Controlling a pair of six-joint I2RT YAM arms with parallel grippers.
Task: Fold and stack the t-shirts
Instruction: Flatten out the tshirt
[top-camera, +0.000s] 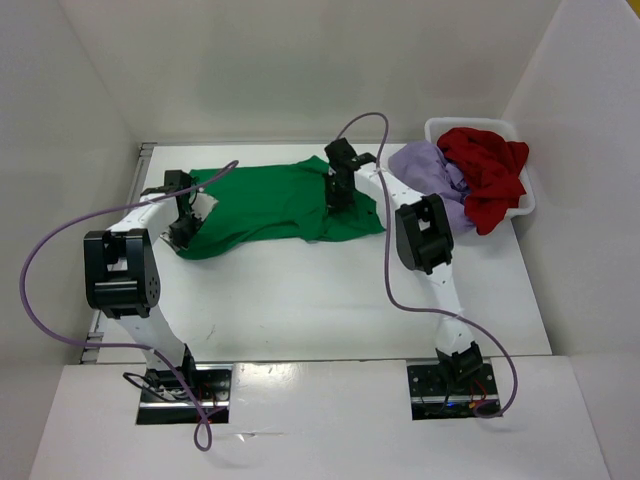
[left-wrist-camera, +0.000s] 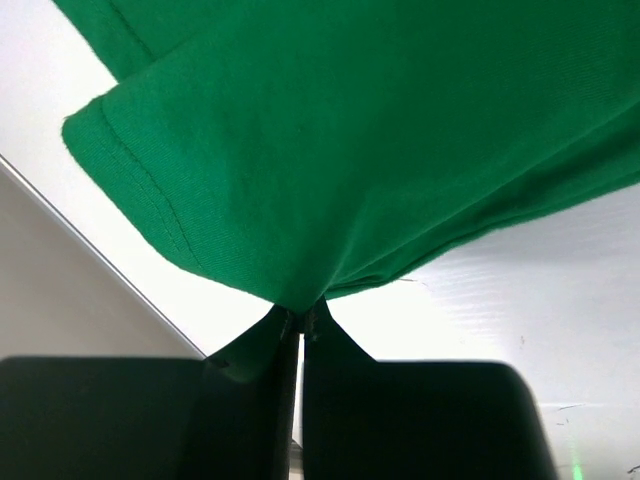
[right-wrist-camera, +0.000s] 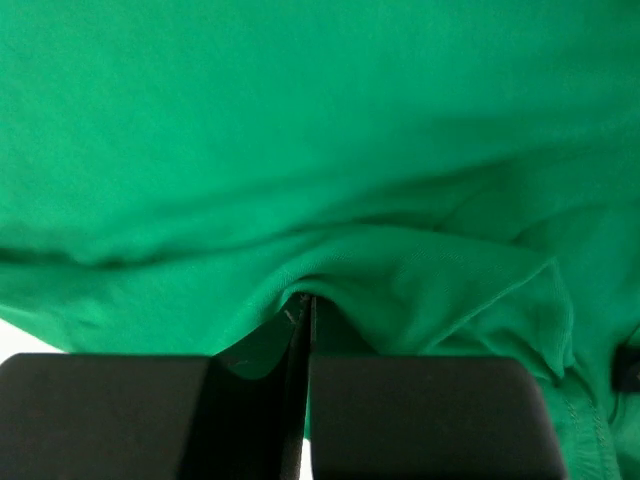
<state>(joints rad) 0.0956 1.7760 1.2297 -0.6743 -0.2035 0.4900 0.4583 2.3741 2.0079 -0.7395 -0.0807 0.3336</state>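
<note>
Your left gripper (left-wrist-camera: 300, 322) pinched on green shirt (top-camera: 270, 205) edge — right gripper (right-wrist-camera: 305, 305) pinched on same shirt — it lies spread on table (top-camera: 330, 300).

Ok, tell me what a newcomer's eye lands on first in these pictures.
The bright green t-shirt dominates, spread across the far middle of the table. The left pincer is pinched shut on its left end and the right pincer on its right part. At the far right, a dark red shirt and a lavender shirt are heaped in a white basket, the lavender one spilling over its left side.
</note>
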